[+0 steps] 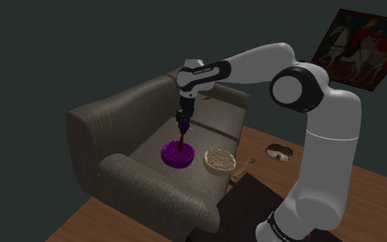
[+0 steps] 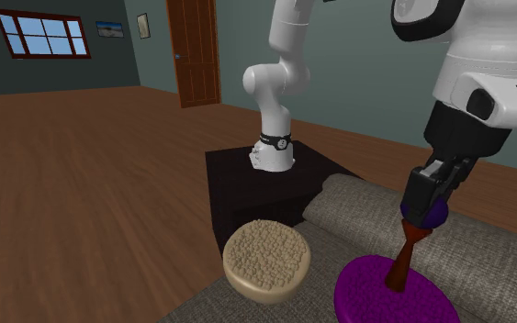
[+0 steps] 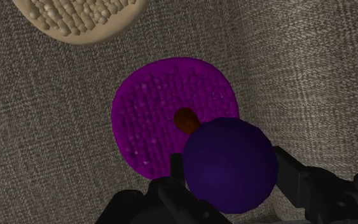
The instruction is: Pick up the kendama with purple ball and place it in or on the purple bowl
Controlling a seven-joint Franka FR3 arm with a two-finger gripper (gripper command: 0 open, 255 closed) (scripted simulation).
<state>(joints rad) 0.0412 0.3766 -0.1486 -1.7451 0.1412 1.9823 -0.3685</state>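
Well clasped in gripper (image 2: 423, 211), kendama (image 2: 401, 264) overhangs purple bowl (image 2: 362, 292).

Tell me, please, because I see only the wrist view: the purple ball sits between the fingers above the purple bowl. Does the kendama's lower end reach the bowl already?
Observer: Yes, it seems so. In the second exterior view the kendama hangs upright from the gripper, and its brown lower end meets the inside of the purple bowl.
Operator: Good. On what does the bowl lie?
Observer: In the shoulder view it lies on the seat of a grey-brown sofa, close to the armrest nearer that camera.
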